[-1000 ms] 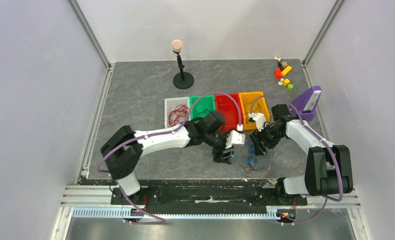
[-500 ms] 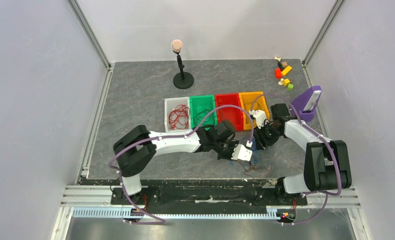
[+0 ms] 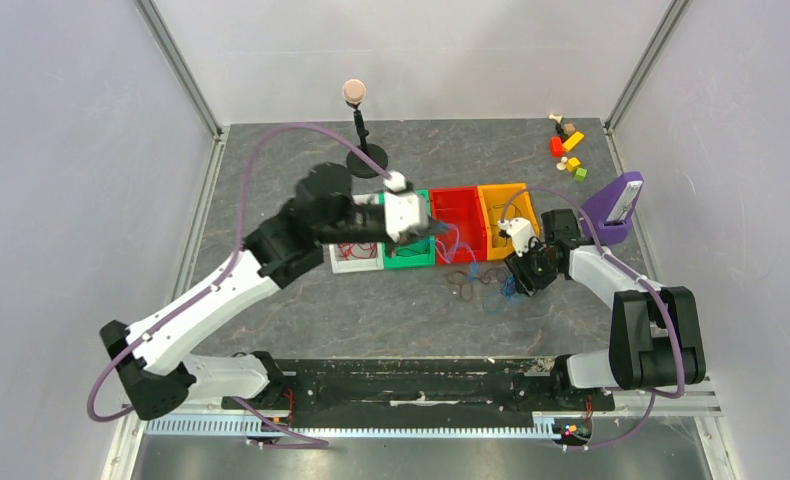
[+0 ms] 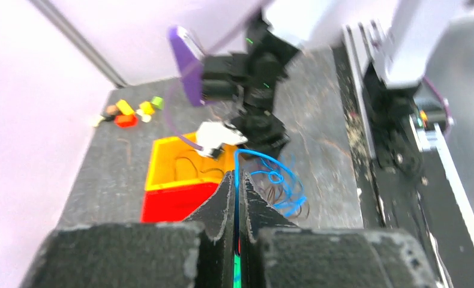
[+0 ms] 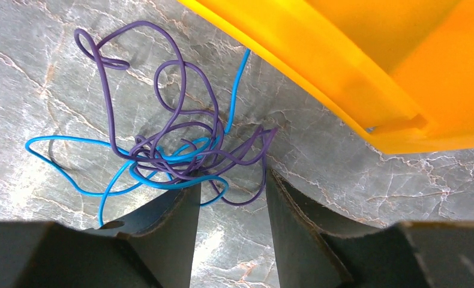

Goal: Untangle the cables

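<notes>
Grey marbled tabletop (image 5: 30, 78) lies under your right gripper (image 5: 230, 195), its fingers spread astride the purple-and-blue tangle (image 5: 174, 147) at its tips. Your left gripper (image 4: 235, 189) pinches one blue cable (image 4: 279, 180) that loops beyond its tips. These wires look light, springy and snag-prone: grip near the knot.

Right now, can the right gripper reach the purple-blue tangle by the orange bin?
Probably yes. The right gripper is open right at the tangle's edge, with nothing lying between. The orange bin sits off to one side, out of the way.
</notes>
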Robot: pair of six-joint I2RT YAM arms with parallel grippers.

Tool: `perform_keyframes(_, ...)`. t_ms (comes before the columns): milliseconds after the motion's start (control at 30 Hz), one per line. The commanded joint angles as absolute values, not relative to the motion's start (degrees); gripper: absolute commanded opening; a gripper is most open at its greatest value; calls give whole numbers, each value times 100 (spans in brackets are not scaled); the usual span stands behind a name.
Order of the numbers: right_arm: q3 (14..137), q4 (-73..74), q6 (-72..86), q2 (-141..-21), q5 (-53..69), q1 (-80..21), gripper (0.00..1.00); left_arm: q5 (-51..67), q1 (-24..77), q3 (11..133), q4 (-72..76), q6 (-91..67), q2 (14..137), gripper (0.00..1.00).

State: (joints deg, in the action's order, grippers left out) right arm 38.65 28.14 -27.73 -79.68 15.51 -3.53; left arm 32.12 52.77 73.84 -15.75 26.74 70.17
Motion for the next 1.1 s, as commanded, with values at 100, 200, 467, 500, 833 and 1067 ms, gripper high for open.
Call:
perform_keyframes(100,3561,2757,-2904,-8188,1186,-333,47,3500,4440,8480,-910,779,6685,2)
perform_keyframes(200,3597,2893,-3015,-8137,1318,-334,48,3638,4386,8743,-782,533,6630,2)
perform_keyframes(467,4909,4345,-3327,-7143,3310,-316,80,3549,4381,8701,-896,467,6549,2)
perform_keyframes(500,5172,4477,-3321,-7023,3547,-313,83,3557,4386,8652,-892,474,6533,2)
perform_keyframes(833,4889,2967,-1731,-5706,5680,-693,98,3711,4386,8614,-537,-205,6738,2)
perform_keyframes(1067,4841,2671,-1637,-5541,5068,-1001,96,3437,4389,8395,-528,-492,6917,2)
